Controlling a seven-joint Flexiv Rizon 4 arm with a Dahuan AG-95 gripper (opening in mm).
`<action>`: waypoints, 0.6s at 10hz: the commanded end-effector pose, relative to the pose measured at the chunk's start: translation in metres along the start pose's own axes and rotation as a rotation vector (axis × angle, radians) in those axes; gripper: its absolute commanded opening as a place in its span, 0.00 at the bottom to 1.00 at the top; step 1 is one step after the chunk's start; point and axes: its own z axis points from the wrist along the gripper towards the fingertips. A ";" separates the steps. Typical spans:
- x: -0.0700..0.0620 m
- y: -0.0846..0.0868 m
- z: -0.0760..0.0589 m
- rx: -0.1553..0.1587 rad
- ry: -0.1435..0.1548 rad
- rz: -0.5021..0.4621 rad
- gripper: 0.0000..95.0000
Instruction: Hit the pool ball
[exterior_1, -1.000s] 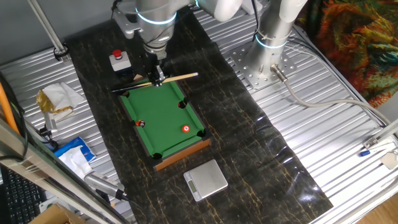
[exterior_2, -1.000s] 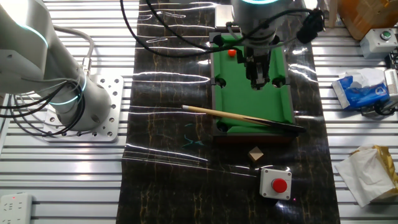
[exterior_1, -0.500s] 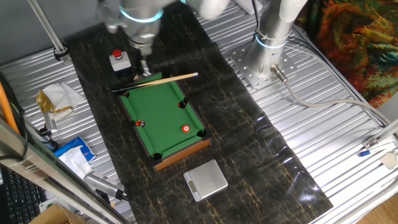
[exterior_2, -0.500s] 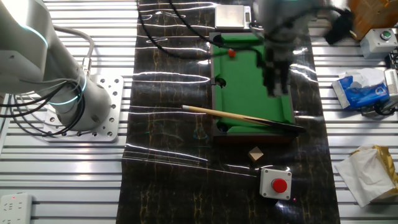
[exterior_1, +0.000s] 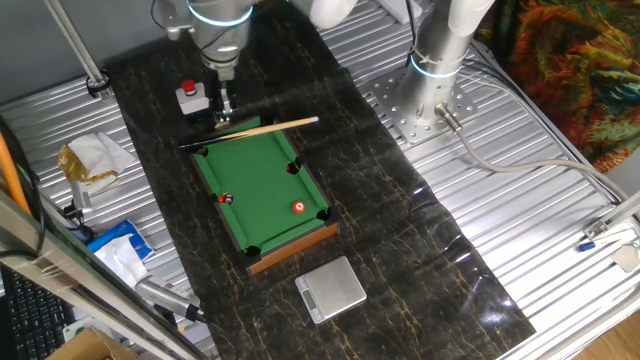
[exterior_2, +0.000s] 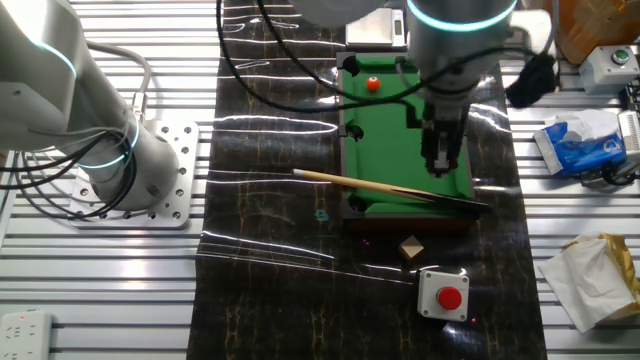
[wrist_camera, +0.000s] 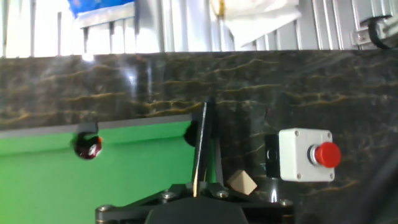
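Observation:
The pool ball, red with a white spot, lies on the green mini pool table near a corner pocket; it also shows in the other fixed view. A wooden cue lies across the table's far end. My gripper hangs over the cue's dark butt end, next to the red button box, far from the pool ball. Its fingers are closed and hold nothing. In the hand view the cue runs straight ahead; my fingertips are out of frame.
A blackish-red ball sits by a side pocket. A white box with a red button and a small wooden cube stand beside the cue's end. A scale lies beyond the table's other end. Tissues and packets lie at the side.
My gripper has moved from above the table's end cushion out past the table toward the cue's butt end and the red button box. The cue and both balls have not moved.

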 end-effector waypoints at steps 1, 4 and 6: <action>-0.007 0.000 0.008 -0.012 -0.004 0.035 0.40; -0.028 -0.003 0.018 -0.032 0.008 0.067 0.40; -0.030 -0.010 0.026 -0.052 0.021 0.066 0.40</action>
